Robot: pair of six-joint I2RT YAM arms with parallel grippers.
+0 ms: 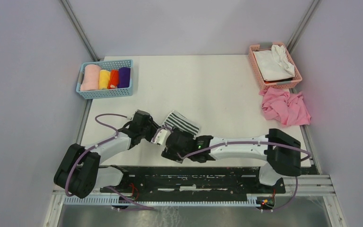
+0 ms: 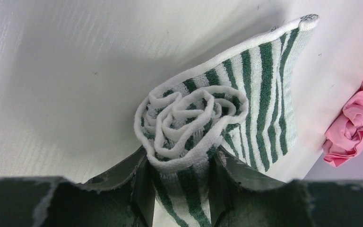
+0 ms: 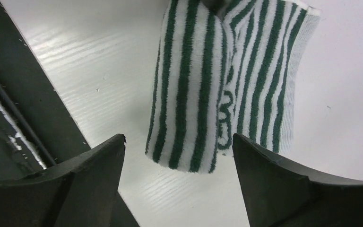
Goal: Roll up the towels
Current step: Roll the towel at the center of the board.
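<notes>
Clamps left tool [image 2: 182, 182] on the mostly rolled striped towel [image 2: 203, 113], holds right tool [image 3: 178, 146] apart at 6 o'clock, leaves its loose flap unwound.

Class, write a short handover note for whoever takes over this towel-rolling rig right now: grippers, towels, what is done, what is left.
Left gripper: shut on one end of the striped towel.
Right gripper: open, facing the roll, fingers clear of it.
Striped towel: mostly rolled, mid-table near the arms, outer flap loose.
Purple towel: rolled, in the blue basket.
Left: wrap in the flap; probably then basket the roll.
</notes>
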